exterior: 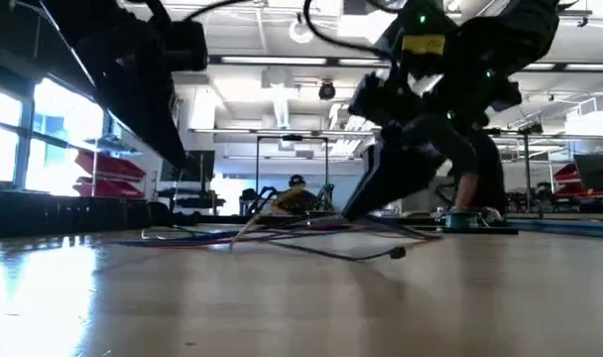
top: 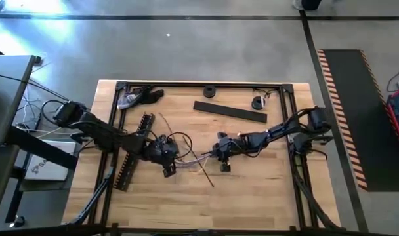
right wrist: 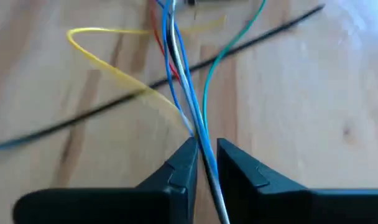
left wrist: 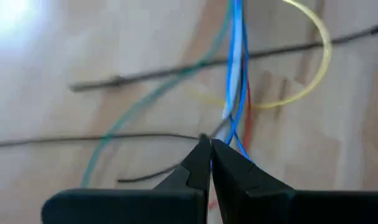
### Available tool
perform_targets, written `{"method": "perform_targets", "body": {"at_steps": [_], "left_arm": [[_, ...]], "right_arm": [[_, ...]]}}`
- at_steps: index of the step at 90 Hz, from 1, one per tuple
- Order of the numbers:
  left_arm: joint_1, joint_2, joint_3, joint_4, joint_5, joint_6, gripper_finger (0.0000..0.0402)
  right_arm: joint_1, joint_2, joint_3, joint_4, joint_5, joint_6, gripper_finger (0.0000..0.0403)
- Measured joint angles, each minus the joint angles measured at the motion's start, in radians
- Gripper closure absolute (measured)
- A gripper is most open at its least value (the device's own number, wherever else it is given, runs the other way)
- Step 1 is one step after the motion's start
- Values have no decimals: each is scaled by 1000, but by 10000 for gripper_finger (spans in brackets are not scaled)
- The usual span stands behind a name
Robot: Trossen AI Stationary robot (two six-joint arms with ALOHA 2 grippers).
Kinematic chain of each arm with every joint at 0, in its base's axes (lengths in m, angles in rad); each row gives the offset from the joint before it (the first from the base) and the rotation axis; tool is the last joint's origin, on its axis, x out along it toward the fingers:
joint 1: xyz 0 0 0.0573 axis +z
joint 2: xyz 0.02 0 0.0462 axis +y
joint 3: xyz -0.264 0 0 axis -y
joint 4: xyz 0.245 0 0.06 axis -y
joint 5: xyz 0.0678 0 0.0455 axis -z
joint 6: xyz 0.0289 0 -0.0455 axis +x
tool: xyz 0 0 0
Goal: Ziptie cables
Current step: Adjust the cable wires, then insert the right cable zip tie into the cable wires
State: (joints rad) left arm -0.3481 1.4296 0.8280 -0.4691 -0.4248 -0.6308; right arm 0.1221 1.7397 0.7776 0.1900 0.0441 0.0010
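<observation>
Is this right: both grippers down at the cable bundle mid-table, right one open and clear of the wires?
Not quite. The right wrist view shows the right gripper open around the cables, the bundle loose between its fingertips. The rest holds: the left gripper is also at the bundle, mid-table.

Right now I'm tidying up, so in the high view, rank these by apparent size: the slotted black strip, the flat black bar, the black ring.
1. slotted black strip and flat black bar: they look about alike. The strip is partly hidden under the left arm, so I won't rank them.
2. black ring: clearly smallest.
</observation>
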Motion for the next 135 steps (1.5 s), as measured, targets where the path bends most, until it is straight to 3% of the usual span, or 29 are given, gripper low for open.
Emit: {"method": "perform_targets", "body": {"at_steps": [29, 46, 75, 109, 122, 135], "left_arm": [[4, -68, 7, -150, -119, -156, 402], [21, -50, 3, -178, -131, -206, 402], [-6, -60, 15, -274, -128, -256, 402], [-72, -60, 15, -349, -175, -328, 402], [-88, -60, 15, -346, -207, -329, 402], [-97, -60, 10, -346, -248, -353, 402]], "right_arm": [[-38, -106, 1, 0, -85, 45, 195], [-98, -45, 50, 23, -132, 69, 166], [-223, 254, 382, -9, -232, 21, 169], [-294, 520, 728, -294, -233, -20, 177], [-291, 529, 762, -382, -212, -60, 223], [-279, 529, 762, -406, -202, -66, 314]]}}
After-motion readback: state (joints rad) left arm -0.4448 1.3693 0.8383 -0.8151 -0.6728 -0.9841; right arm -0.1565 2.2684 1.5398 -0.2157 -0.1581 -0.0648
